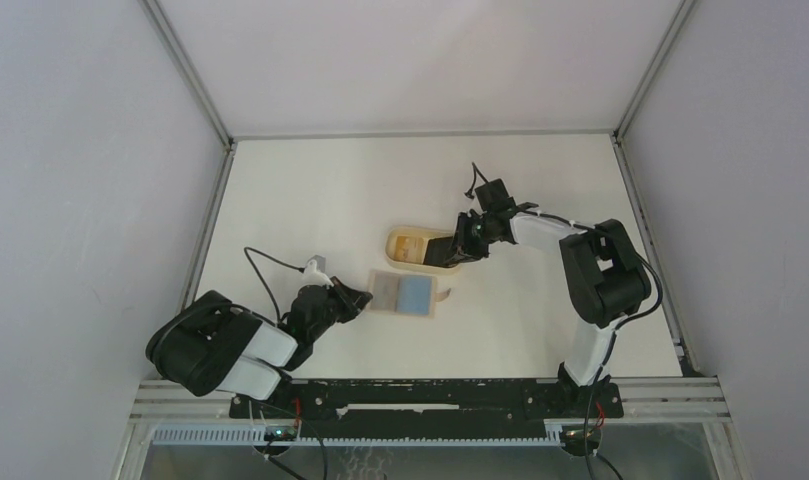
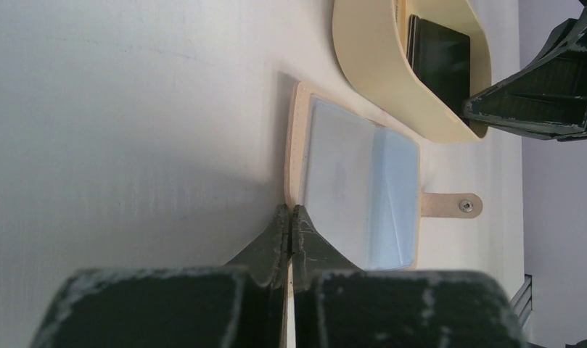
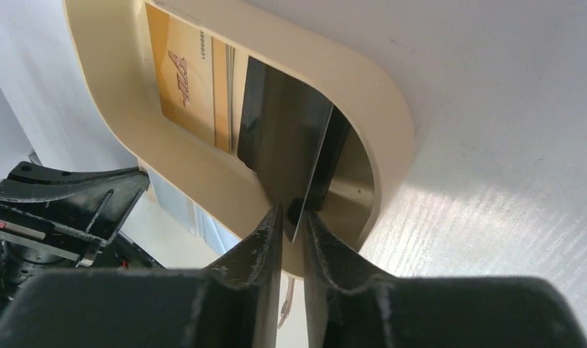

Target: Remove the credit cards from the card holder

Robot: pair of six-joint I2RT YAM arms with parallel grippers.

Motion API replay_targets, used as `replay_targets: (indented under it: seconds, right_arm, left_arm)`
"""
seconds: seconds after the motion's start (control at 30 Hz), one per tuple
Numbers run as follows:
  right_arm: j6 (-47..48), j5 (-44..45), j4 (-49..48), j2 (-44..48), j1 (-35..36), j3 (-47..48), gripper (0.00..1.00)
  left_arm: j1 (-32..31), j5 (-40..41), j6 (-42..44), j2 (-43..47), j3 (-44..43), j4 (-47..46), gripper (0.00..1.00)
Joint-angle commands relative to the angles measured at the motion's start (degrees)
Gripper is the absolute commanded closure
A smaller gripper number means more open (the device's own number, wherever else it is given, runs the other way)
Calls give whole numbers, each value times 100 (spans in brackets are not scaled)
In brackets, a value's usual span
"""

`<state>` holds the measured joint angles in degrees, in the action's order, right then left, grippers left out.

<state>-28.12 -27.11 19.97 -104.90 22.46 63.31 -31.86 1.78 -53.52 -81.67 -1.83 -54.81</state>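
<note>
The tan card holder (image 1: 380, 288) lies flat with a light blue credit card (image 1: 416, 294) showing in its clear pocket. My left gripper (image 1: 365, 297) is shut on the card holder's (image 2: 296, 145) near tan edge, next to the grey half. A black credit card (image 3: 286, 145) stands tilted in the oval tan tray (image 3: 363, 87). Its lower corner sits between the tips of my right gripper (image 3: 294, 210), whose jaws stand a little apart, wider than the card. From above, the right gripper (image 1: 462, 250) hangs over the tray's (image 1: 400, 260) right end.
A yellow card (image 3: 185, 80) lies flat in the tray beside the black one. The holder's snap tab (image 2: 453, 205) sticks out away from the left gripper. The right gripper's body (image 2: 544, 94) is close above the tray rim. White walls enclose the table on three sides.
</note>
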Motion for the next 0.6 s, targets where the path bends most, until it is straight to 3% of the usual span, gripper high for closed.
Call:
replay_targets:
  seconds: [0.0,0.2,0.4,0.5,0.57]
  right_arm:
    - [189,371,191,257,-55,179,73]
    - [255,531,470,421,-81,452,65]
    - [293,907,774,946,-55,790,64]
    - [341,1158,805,1266,149,896,56]
    - [356,1303,732,1400,516,902,44]
  left_arm:
    - [-7,66,234,37,-37,184,100]
    - [-13,107,368,216,-104,423,100]
    - [-70,421,860,1039,-344,1534,100]
    - [-123,594,1123,1718,-526,2307,100]
    - [-146,665,1313,2146,-665,2748,100]
